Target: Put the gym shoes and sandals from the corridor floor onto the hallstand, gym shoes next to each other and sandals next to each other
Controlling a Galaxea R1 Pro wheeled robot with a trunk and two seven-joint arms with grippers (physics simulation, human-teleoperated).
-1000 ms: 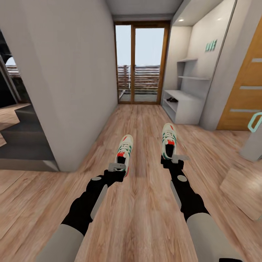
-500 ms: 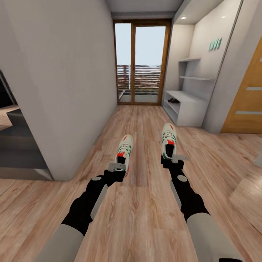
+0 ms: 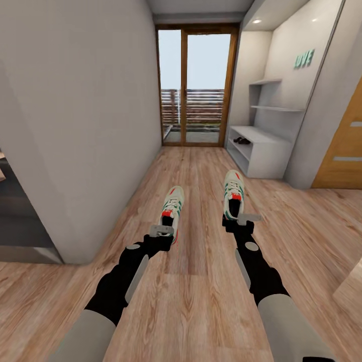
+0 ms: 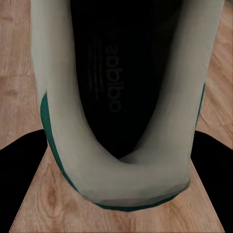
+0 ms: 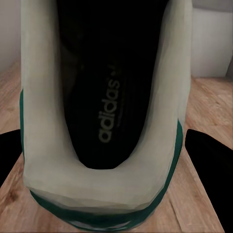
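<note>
Head view: left gripper (image 3: 163, 232) grasps one gym shoe (image 3: 171, 206) at lower centre; right gripper (image 3: 240, 219) grasps the other (image 3: 233, 193).
Change: the rack (image 3: 261, 151), upper right, has drifted right and looms larger; the robot is closing in.
Sandals (image 3: 242, 140): already on the rack.
Left wrist view: heel (image 4: 116, 121) clamped, floor (image 4: 19, 73) behind.
Right wrist view: heel (image 5: 102, 126) clamped, insole logo legible.

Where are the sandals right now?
In the head view, the sandals sit on the shelf under the hallstand's bench top, ahead on the right, near the glass door.
</note>
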